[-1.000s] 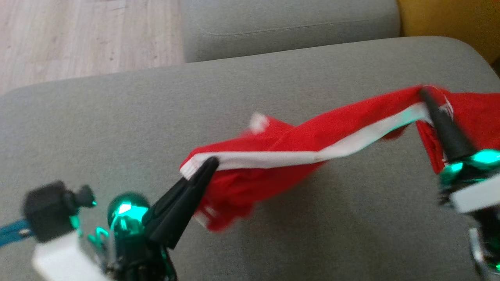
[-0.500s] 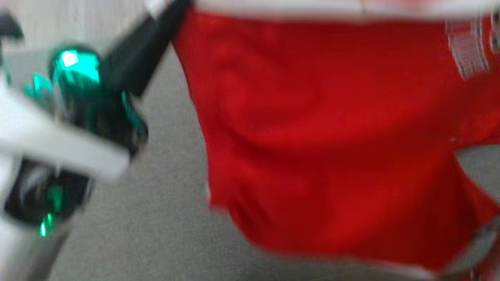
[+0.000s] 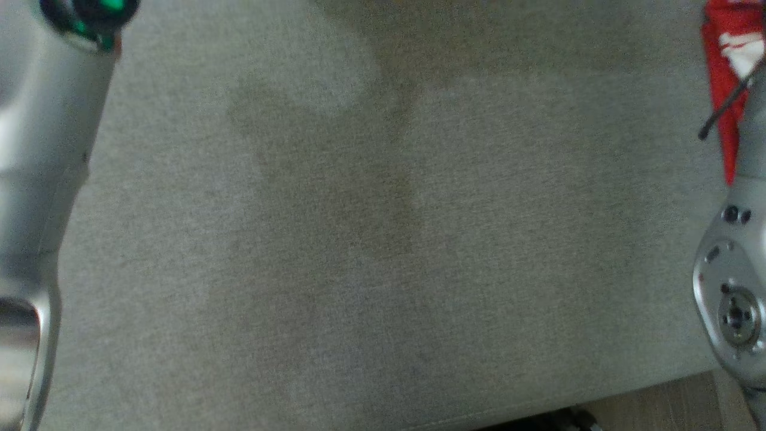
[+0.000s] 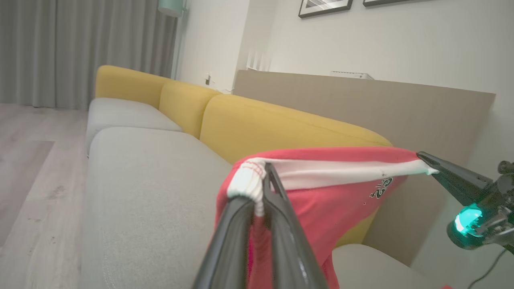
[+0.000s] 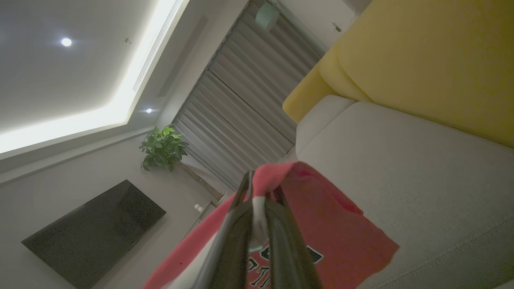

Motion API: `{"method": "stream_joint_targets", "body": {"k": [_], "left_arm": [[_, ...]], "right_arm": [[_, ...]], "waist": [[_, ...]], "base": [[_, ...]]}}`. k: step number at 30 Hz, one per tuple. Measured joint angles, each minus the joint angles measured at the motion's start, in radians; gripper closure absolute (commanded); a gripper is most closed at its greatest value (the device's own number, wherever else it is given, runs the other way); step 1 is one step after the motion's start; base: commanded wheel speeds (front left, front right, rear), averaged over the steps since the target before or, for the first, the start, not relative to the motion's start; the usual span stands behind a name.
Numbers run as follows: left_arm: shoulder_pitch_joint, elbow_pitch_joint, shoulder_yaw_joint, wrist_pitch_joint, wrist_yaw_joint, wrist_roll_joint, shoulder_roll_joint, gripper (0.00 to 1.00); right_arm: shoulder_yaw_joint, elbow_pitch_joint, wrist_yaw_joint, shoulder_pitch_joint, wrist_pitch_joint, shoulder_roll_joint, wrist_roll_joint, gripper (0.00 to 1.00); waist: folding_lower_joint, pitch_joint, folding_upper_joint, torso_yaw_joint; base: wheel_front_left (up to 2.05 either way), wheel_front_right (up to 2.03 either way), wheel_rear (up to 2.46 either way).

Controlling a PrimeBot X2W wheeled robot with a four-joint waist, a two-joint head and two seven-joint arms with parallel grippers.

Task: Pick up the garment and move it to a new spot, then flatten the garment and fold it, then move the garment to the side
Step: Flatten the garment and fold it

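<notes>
The garment [image 4: 333,200], red with a white band along its top edge and a small dark print on the cloth, is up in the air, stretched between the two arms above the grey seat cushion [image 4: 140,180] of a sofa. The band runs nearly taut from one grip to the other, and the red cloth hangs loose beneath it, clear of the cushion. The left jaws are closed narrow on the ribbed white end of the band, which bunches over the dark fingers [image 4: 281,224]. The right jaws are pinched together on the band's far end, with red cloth draped over and past their tips and printed lettering showing below them in the right wrist view. In the head view a scrap of red and white shows at the upper right edge beside the right arm [image 3: 733,287], and the pale left forearm [image 3: 42,149] runs down the left edge over bare grey upholstery. Behind the seat stands the yellow backrest [image 4: 281,128], with a beige panel [image 4: 381,108] beyond it. Around the sofa are a wooden floor [image 4: 24,180], grey curtains [image 4: 60,48], a potted plant [image 5: 162,148] and a dark screen [image 5: 92,228].
</notes>
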Motion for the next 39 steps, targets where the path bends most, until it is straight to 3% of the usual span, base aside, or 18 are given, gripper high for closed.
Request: {"method": "stream_joint_targets", "body": {"k": [4, 9, 13, 20, 22, 28, 34, 39], "left_arm": [[-0.024, 0.131, -0.012, -0.112, -0.03, 0.038, -0.02, 1.0], [0.091, 0.182, -0.083, -0.19, -0.052, 0.041, -0.012, 1.0], [0.246, 0.114, -0.141, -0.242, -0.053, 0.014, 0.018, 1.0], [0.601, -0.13, -0.206, -0.276, -0.05, -0.064, 0.105, 1.0], [0.806, -0.263, -0.239, -0.282, 0.008, -0.077, 0.154, 1.0], [1.106, -0.469, -0.3, -0.287, 0.127, -0.092, 0.209, 1.0], [1.252, -0.563, -0.344, -0.291, 0.162, -0.139, 0.218, 1.0], [1.312, -0.607, -0.354, -0.291, 0.164, -0.192, 0.222, 1.0]], "right_arm": [[0.065, 0.092, 0.0, -0.013, -0.061, 0.0, 0.004, 1.0], [0.105, 0.103, 0.0, 0.139, -0.093, 0.0, -0.001, 1.0], [0.12, 0.012, 0.0, 0.346, -0.086, -0.003, -0.011, 1.0], [0.119, -0.258, 0.0, 0.762, -0.016, -0.013, -0.015, 1.0], [0.083, -0.397, 0.0, 1.003, 0.035, -0.018, -0.036, 1.0], [0.0, -0.667, 0.0, 1.38, 0.146, 0.003, -0.105, 1.0], [-0.056, -0.825, 0.0, 1.617, 0.232, 0.018, -0.104, 1.0], [-0.095, -0.866, 0.0, 1.676, 0.263, 0.023, -0.077, 1.0]], "waist": [[0.0, 0.049, 0.0, 0.004], [-0.0007, 0.032, 0.0, 0.014], [-0.0005, -0.005, 0.0, 0.025], [-0.0008, -0.103, 0.0001, 0.039], [-0.001, -0.164, 0.0001, 0.047], [-0.0009, -0.256, 0.0001, 0.07], [-0.0007, -0.3, 0.0001, 0.106], [-0.0007, -0.327, 0.0001, 0.132]], "base": [[0.0, 0.0, 0.0], [0.0, 0.0, 0.0], [0.0, 0.0, 0.0], [0.0, 0.0, 0.0], [0.0, 0.0, 0.0], [0.0, 0.0, 0.0], [0.0, 0.0, 0.0], [0.0, 0.0, 0.0]]}}
